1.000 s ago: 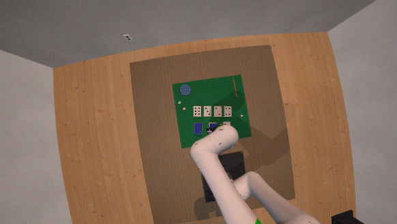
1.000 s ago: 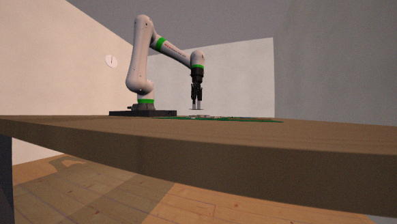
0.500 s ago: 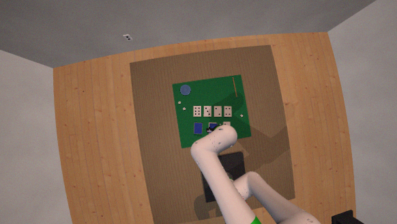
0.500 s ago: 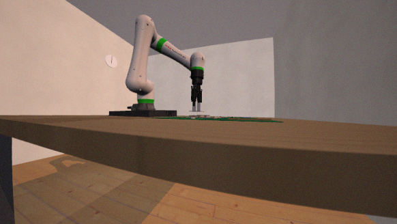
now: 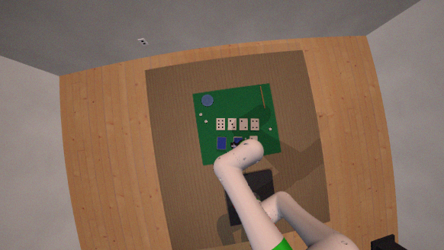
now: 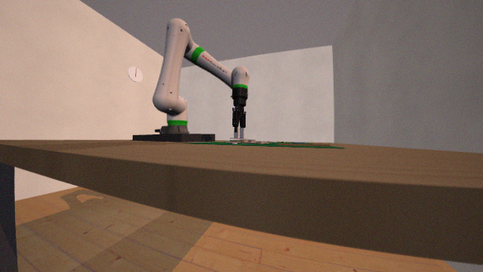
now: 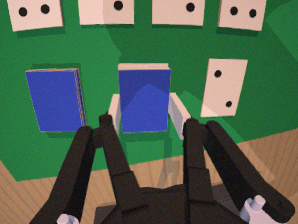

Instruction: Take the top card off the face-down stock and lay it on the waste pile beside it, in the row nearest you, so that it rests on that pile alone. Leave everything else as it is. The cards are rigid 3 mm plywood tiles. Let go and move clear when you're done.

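In the wrist view my gripper (image 7: 144, 103) is shut on a blue-backed card (image 7: 144, 99), gripping its two long edges with the white finger pads. The card hangs right over the waste pile, whose pale edge (image 7: 143, 66) peeks out at the card's far end. The face-down blue stock (image 7: 55, 99) lies to the left, apart from it. In the top view the stock (image 5: 221, 143) and the held card (image 5: 238, 140) sit in the near row of the green mat (image 5: 236, 122). In the exterior view the gripper (image 6: 239, 138) is low, just above the mat.
A face-up two-pip card (image 7: 224, 87) lies right of the waste pile. A row of several face-up cards (image 5: 237, 123) lies beyond. A blue disc (image 5: 207, 100), a wooden stick (image 5: 262, 96) and small white pegs (image 5: 206, 121) lie on the mat. The black robot base (image 5: 249, 190) is near.
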Tool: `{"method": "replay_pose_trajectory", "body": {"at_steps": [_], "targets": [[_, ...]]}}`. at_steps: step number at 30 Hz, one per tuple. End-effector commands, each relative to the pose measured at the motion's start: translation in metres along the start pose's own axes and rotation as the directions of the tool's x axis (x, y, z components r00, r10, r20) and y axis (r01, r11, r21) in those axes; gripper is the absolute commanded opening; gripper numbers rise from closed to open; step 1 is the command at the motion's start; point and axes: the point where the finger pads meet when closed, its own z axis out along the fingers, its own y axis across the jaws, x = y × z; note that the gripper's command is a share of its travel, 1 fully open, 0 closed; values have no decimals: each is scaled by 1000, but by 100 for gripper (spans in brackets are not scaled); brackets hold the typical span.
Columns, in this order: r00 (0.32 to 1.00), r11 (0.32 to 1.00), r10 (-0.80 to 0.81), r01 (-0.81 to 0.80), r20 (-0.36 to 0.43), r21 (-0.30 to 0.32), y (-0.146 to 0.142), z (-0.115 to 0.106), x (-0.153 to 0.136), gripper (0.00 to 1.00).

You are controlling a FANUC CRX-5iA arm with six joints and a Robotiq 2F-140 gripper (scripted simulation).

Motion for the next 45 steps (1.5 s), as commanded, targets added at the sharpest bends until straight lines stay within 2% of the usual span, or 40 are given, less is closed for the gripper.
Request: {"method": "replay_pose_trajectory", "body": {"at_steps": [1, 36, 37, 45], "targets": [[1000, 1000, 0, 0, 0, 0, 0, 2, 0, 43], [1000, 1000, 0, 0, 0, 0, 0, 7, 0, 43], [1000, 1000, 0, 0, 0, 0, 0, 7, 0, 50], [1000, 1000, 0, 0, 0, 0, 0, 7, 0, 50]]}}
